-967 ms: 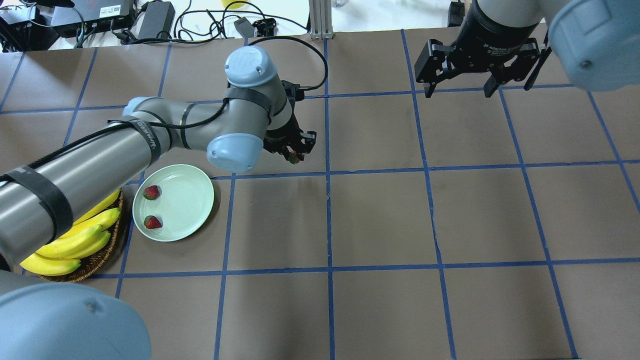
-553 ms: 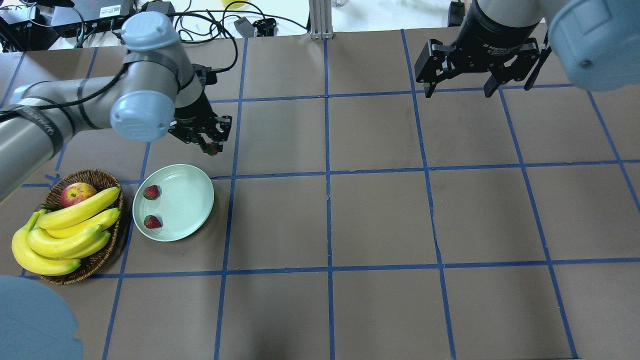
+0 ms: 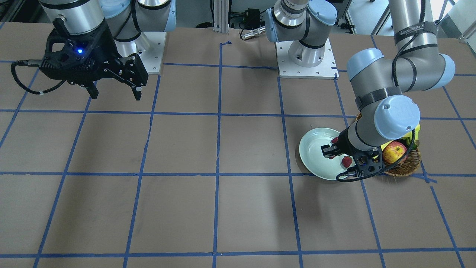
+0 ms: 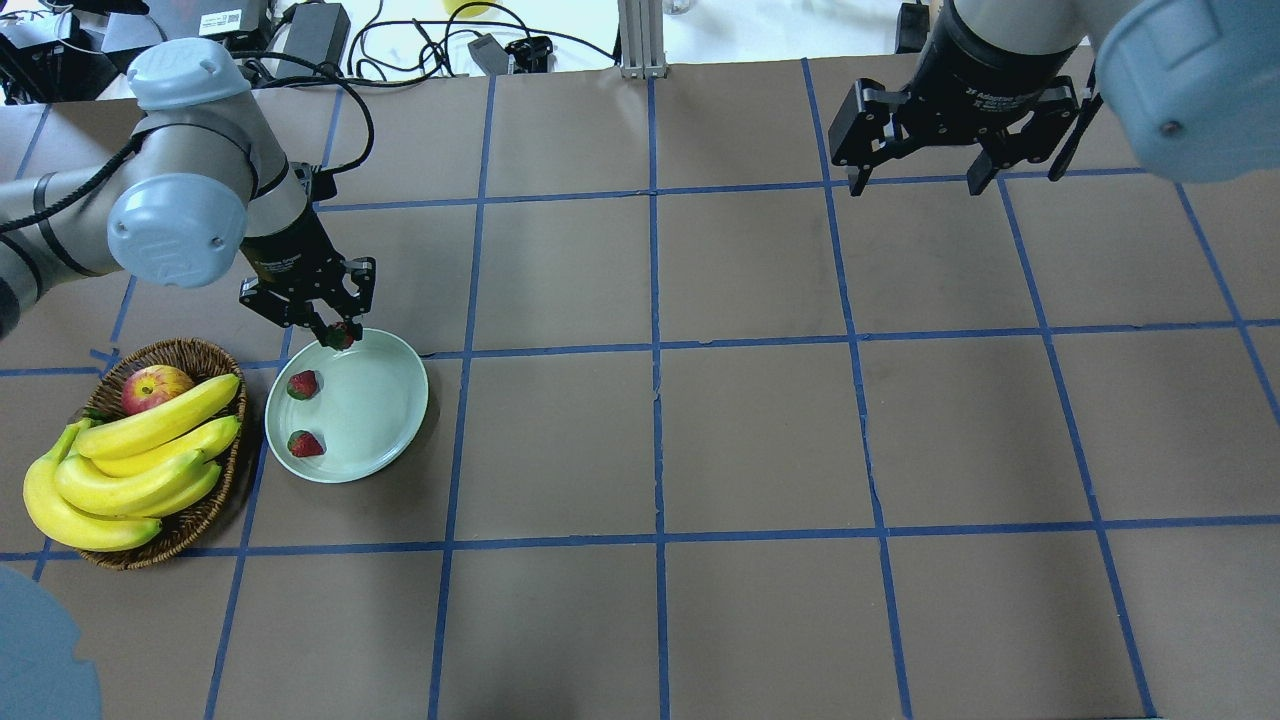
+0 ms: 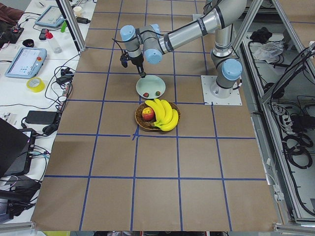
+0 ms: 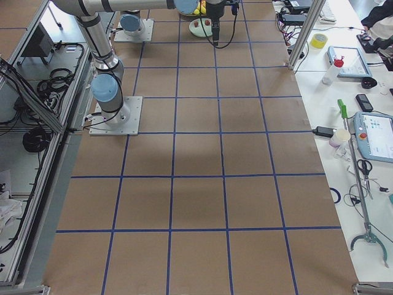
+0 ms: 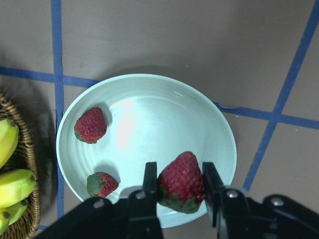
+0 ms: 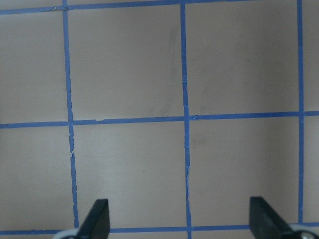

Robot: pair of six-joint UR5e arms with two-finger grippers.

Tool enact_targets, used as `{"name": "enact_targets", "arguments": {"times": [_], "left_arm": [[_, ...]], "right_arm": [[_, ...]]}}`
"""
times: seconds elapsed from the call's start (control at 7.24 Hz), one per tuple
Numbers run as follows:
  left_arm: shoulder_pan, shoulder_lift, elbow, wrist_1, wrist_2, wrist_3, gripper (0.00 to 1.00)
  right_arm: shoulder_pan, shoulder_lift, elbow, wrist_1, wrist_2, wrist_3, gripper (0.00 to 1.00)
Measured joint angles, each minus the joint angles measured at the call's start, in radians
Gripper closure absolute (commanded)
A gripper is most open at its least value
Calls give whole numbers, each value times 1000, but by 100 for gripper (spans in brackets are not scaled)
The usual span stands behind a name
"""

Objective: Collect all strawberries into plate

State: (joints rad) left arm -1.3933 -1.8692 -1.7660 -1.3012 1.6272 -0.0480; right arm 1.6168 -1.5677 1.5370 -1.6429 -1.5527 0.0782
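The pale green plate (image 4: 378,410) lies at the table's left, and two strawberries (image 4: 303,384) (image 4: 305,444) rest on its left side. Over the plate's far rim hangs my left gripper (image 4: 338,334), shut on a third strawberry (image 4: 341,336). The left wrist view shows that strawberry (image 7: 182,181) pinched between both fingers above the plate (image 7: 149,119), with the other two strawberries (image 7: 90,124) (image 7: 102,184) lying below. My right gripper (image 4: 916,186) hovers open and empty at the far right, over bare table.
A wicker basket (image 4: 195,528) holding bananas (image 4: 130,470) and an apple (image 4: 155,388) stands directly left of the plate. Cables and electronics (image 4: 310,40) lie beyond the table's far edge. Blue tape lines grid the brown tabletop (image 4: 760,430).
My left arm has swung left from the table's middle to the plate's far rim, carrying the strawberry in its shut gripper. The right arm has not moved.
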Motion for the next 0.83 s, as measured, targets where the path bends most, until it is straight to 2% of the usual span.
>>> {"name": "enact_targets", "arguments": {"times": [0.14, 0.28, 0.41, 0.83], "left_arm": [[4, -4, -36, 2, 0, -3, 99], [6, -9, -63, 7, 1, -4, 53], [7, -13, -75, 10, 1, -5, 1], [7, 4, -46, -18, 2, -3, 0]], "right_arm": [[0, 0, 0, 0, 0, 0, 0], [0, 0, 0, 0, 0, 0, 0], [0, 0, 0, 0, 0, 0, 0], [0, 0, 0, 0, 0, 0, 0]]}}
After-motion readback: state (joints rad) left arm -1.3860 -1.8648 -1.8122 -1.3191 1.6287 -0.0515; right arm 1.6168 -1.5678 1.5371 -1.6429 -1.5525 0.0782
